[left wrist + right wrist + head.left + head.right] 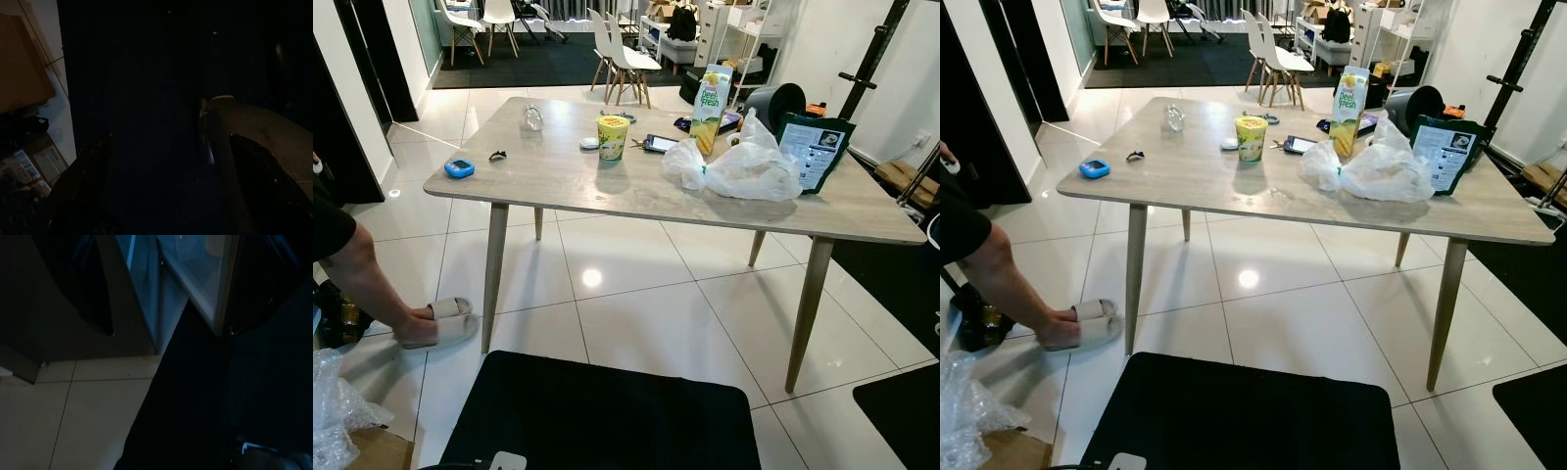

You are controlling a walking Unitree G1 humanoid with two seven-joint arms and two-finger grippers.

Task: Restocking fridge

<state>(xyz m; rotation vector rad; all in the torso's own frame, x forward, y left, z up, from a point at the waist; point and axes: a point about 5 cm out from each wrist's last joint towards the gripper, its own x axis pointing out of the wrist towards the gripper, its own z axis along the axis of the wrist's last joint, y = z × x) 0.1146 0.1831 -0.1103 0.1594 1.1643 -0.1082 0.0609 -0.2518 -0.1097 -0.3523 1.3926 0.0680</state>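
Note:
On the wooden table (558,171) a yellow and green juice carton (710,108) stands upright toward the far right. A yellow printed cup (612,137) stands near the middle, and a crumpled white plastic bag (744,166) lies beside the carton. A dark green pouch (815,149) leans behind the bag. Both arms hang low and move slowly. In the dark left wrist view my left gripper (171,196) is open over a black mat. My right gripper (170,330) is open too, above tiled floor and a glass-fronted edge.
A person's leg in a beige slipper (438,321) rests on the tiles left of the table. A blue gadget (459,167), a phone (659,143) and a small glass item (531,118) lie on the table. A black mat (607,411) lies before me; white chairs (625,59) stand beyond.

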